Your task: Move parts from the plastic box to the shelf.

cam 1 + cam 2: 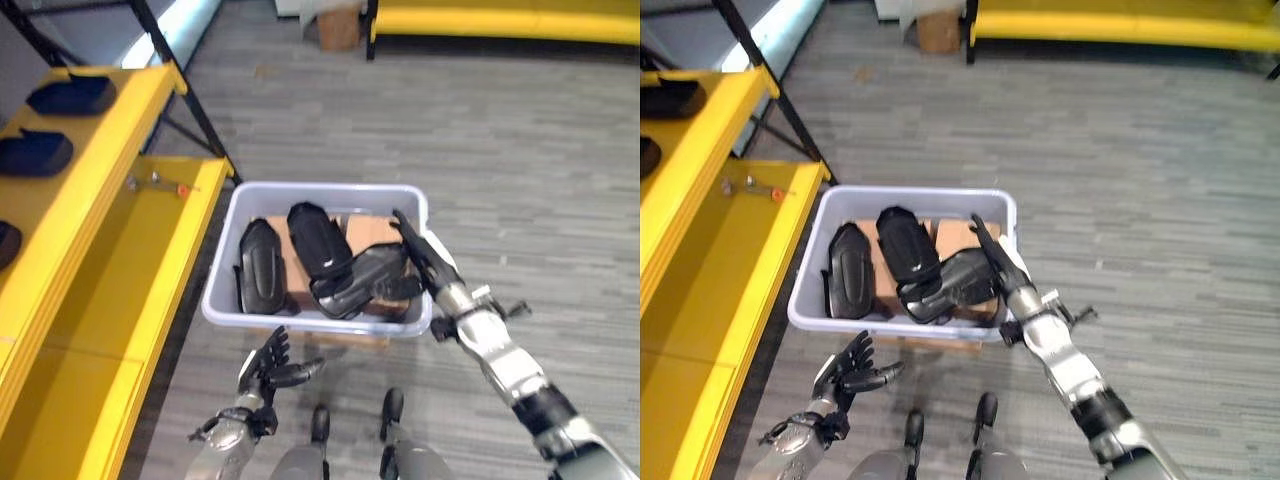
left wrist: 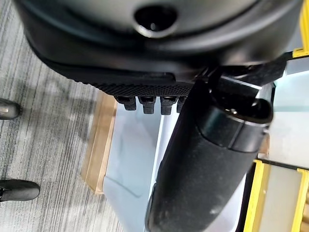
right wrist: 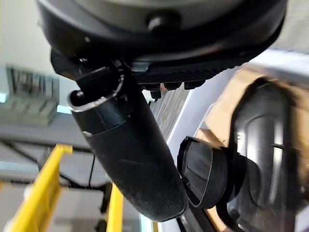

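A pale plastic box [image 1: 320, 188] stands on brown cardboard in front of me, holding three black moulded parts: one on the left [image 1: 262, 266], one in the middle [image 1: 318, 240] and one on the right [image 1: 362, 280]. My right hand [image 1: 424, 262] reaches over the box's right rim with straight fingers lying just above the right part; its thumb [image 3: 130, 150] is extended beside that part [image 3: 260, 145]. My left hand [image 1: 266, 372] hovers low in front of the box's near wall [image 2: 135, 145], fingers spread and holding nothing. The yellow shelf [image 1: 150, 260] runs along my left.
Three black parts [image 1: 70, 95] [image 1: 35, 152] lie on the shelf's upper tier, and small metal bits [image 1: 155, 182] on the lower tier. A black frame leg [image 1: 190, 110] slants behind the shelf. Brown cardboard [image 1: 366, 232] lines the box. A yellow bench [image 1: 500, 20] stands far back.
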{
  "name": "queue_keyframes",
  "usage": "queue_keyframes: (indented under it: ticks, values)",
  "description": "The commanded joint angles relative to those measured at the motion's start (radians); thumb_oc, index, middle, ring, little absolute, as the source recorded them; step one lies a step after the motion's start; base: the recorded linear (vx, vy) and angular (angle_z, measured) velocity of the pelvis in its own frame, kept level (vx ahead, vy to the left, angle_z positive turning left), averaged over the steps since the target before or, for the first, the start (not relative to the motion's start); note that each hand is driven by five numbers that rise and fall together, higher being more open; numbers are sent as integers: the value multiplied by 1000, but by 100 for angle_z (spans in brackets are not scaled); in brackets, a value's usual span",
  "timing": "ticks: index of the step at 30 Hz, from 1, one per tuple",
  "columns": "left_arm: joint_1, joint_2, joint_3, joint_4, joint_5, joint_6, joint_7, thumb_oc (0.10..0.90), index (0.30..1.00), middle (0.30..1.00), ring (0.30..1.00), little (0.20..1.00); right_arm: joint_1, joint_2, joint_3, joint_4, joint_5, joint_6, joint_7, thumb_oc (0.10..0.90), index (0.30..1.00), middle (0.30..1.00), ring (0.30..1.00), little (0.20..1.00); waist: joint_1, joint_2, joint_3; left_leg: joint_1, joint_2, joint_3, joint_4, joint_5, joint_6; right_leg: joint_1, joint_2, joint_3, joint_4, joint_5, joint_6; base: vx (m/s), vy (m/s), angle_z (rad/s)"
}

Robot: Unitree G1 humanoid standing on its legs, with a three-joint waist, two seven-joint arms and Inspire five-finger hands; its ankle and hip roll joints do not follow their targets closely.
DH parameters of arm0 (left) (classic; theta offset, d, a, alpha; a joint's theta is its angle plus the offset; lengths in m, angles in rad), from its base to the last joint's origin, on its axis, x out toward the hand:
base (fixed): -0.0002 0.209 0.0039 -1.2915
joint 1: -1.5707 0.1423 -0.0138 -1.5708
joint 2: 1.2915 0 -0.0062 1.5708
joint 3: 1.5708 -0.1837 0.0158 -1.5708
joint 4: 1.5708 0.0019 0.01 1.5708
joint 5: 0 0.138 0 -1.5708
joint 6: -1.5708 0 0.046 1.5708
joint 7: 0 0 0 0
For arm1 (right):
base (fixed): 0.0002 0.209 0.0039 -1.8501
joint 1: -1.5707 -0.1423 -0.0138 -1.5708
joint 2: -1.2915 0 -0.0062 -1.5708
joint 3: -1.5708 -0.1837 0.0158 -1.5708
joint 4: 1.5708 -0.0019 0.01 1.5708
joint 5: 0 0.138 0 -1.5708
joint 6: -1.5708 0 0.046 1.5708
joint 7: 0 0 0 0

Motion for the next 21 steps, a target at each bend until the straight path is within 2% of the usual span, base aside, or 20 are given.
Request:
queue_keyframes:
  ticks: [1,8,15,16,17,18,21]
  values:
    - [-36,47,11,-88,-17,-86,2,900,1000,1000,1000,1000,-89,-29,19,-37,-100,-62,-40,900,1000,1000,1000,1000,-6,-44,-29,-43,26,45,-27,60,-9,65,-75,45,35,-96,91,-23,14,6]
    - [-66,59,10,-94,-13,-93,10,900,1000,1000,1000,1000,-203,-97,93,30,-226,-34,-27,900,1000,1000,1000,1000,10,-58,13,-82,24,37,-26,66,-9,27,-75,45,43,-91,92,-9,2,1]
    - [-97,65,16,-98,0,-106,25,900,1000,1000,1000,1000,-267,-129,146,61,-455,-15,-52,900,1000,1000,1000,1000,22,-65,40,-103,25,35,-27,68,-11,2,-74,49,45,-90,93,-3,0,0]
    - [-106,67,11,-102,1,-110,31,900,1000,1000,1000,1000,-296,-149,169,68,-538,-9,-60,900,1000,1000,1000,1000,26,-65,45,-109,25,34,-27,68,-12,-4,-74,47,45,-89,94,-4,2,3]
    - [-107,66,12,-102,2,-110,31,900,1000,1000,1000,1000,-298,-149,170,70,-539,-10,-61,900,1000,1000,1000,1000,25,-64,46,-110,25,33,-27,69,-12,-5,-74,47,46,-89,94,-12,-1,4]
    - [-117,69,7,-101,5,-114,36,900,1000,1000,1000,1000,-323,-168,188,74,-605,-4,-71,900,1000,1000,1000,1000,29,-65,52,-115,25,32,-27,69,-12,-9,-74,46,44,-88,95,-9,5,3]
    - [-127,70,1,-102,9,-118,44,900,1000,1000,1000,1000,-355,-187,213,70,-679,3,-79,900,1000,1000,1000,1000,33,-65,61,-123,25,31,-27,70,-12,-16,-75,42,44,-87,97,0,0,0]
